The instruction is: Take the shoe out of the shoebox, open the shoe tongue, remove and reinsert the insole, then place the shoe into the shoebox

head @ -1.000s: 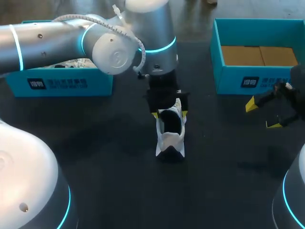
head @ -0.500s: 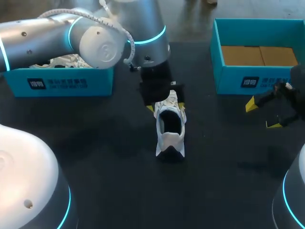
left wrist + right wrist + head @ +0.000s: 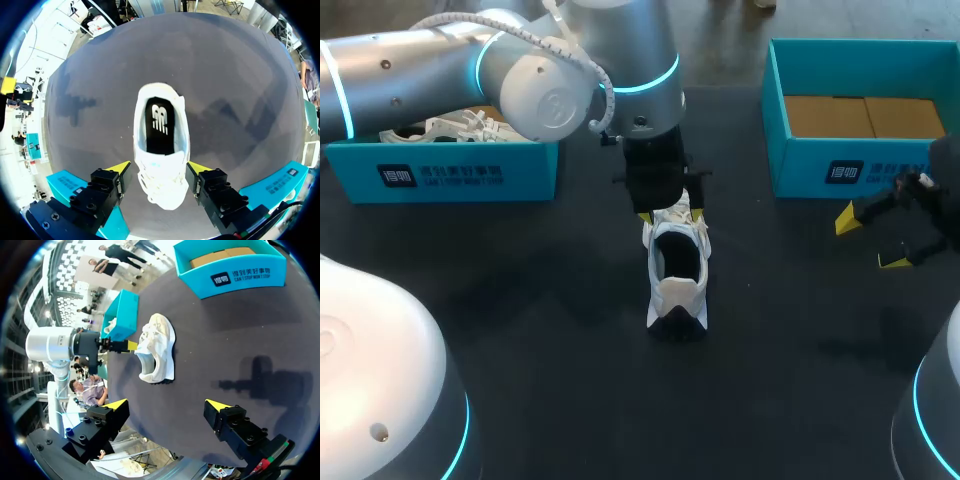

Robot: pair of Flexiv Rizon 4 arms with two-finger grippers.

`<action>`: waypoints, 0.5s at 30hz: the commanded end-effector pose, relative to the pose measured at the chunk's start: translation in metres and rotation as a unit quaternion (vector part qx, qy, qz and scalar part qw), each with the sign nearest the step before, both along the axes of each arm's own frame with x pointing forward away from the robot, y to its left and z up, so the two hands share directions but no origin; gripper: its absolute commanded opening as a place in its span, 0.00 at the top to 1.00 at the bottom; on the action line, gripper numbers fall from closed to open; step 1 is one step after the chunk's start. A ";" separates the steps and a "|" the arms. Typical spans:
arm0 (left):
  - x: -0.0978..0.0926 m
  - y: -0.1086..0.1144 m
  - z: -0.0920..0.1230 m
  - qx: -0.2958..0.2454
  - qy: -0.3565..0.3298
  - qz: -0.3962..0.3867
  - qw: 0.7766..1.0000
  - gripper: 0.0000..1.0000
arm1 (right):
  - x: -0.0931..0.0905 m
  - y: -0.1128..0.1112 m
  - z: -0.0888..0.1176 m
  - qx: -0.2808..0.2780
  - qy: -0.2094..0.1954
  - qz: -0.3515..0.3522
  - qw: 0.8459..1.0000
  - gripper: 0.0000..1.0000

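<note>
Two arms | left gripper [image 3: 158, 168] released, astride shoe [image 3: 161, 150] laces — edged back slightly | right gripper [image 3: 166, 404] released, unmoved

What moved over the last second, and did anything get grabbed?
The left gripper drew back along the shoe toward its toe end and the table's far side, and its arm swung with it. Nothing was grasped or released; the open fingers only straddle the laces. The shoe and the open right gripper stayed put.

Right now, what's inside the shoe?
A black insole lies in the shoe. Its toe end cannot be seen, because the laced front of the shoe covers it.
</note>
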State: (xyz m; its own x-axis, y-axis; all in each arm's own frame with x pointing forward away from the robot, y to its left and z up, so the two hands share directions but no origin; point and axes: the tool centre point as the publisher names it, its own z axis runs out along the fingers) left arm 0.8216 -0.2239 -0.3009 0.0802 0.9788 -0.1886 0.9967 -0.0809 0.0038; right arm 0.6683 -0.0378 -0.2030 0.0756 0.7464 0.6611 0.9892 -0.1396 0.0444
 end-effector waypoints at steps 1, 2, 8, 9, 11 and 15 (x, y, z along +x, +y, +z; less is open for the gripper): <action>0.008 -0.006 -0.009 0.000 0.004 0.001 1.000 0.31 | 0.000 0.001 0.000 -0.002 0.000 -0.001 1.000 0.00; 0.008 -0.006 -0.010 -0.001 0.004 0.001 1.000 0.31 | 0.000 0.001 0.000 -0.002 0.000 -0.001 1.000 0.00; 0.008 -0.010 -0.017 -0.003 0.003 -0.002 1.000 0.36 | 0.000 0.001 0.000 -0.002 0.000 -0.001 1.000 0.00; 0.007 -0.010 -0.018 -0.002 0.004 -0.002 1.000 0.40 | 0.000 0.001 0.000 -0.002 0.000 -0.001 1.000 0.00; 0.007 -0.010 -0.021 0.000 0.005 -0.002 1.000 0.50 | 0.000 0.001 0.000 -0.002 0.000 -0.001 1.000 0.00; 0.006 -0.007 -0.024 0.004 0.008 -0.001 1.000 0.52 | 0.000 0.001 0.000 -0.002 0.000 -0.001 1.000 0.00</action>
